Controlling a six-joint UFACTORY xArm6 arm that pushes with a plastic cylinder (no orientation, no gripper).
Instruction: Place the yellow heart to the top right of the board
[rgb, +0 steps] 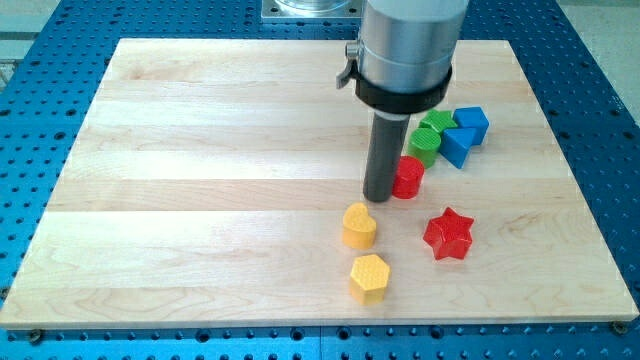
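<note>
The yellow heart (359, 226) lies on the wooden board (200, 150) at lower middle. My tip (380, 196) stands just above and slightly right of the heart, a small gap apart. A red cylinder (408, 178) sits right beside the tip on its right. A yellow hexagon (369, 277) lies just below the heart.
A red star (448, 234) lies right of the heart. At the view's right, a green cylinder (425, 146), a green block (436, 123), a blue block (458, 145) and a blue cube (471, 124) cluster together. The arm's grey body (410, 45) hangs over the board's top middle.
</note>
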